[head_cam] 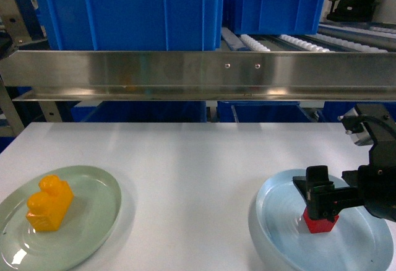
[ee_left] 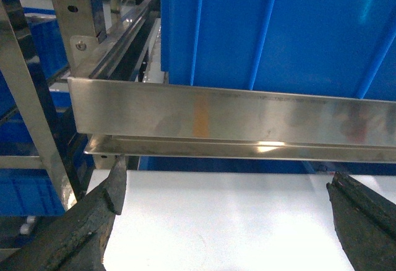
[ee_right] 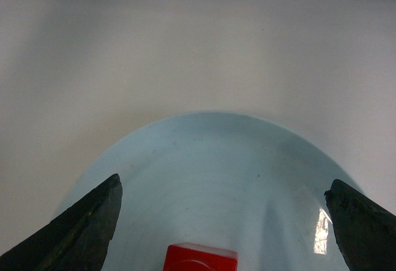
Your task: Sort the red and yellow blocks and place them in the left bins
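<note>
A yellow block (head_cam: 49, 204) lies on a pale green plate (head_cam: 102, 218) at the table's front left. A red block (head_cam: 320, 222) sits in a light blue plate (head_cam: 278, 237) at the front right. My right gripper (head_cam: 318, 198) hovers just over the red block, open. In the right wrist view its dark fingers (ee_right: 86, 221) stand wide apart over the blue plate (ee_right: 216, 159), and the red block (ee_right: 200, 257) shows low between them, touching neither. My left gripper (ee_left: 226, 190) is open over bare white table (ee_left: 223, 227) and holds nothing; it is out of the head view.
A steel rail (head_cam: 198, 73) runs across the back edge of the table. Behind it, large blue bins (head_cam: 130, 11) stand on a roller rack (head_cam: 297, 42). The white tabletop (head_cam: 192, 178) stretches between the two plates.
</note>
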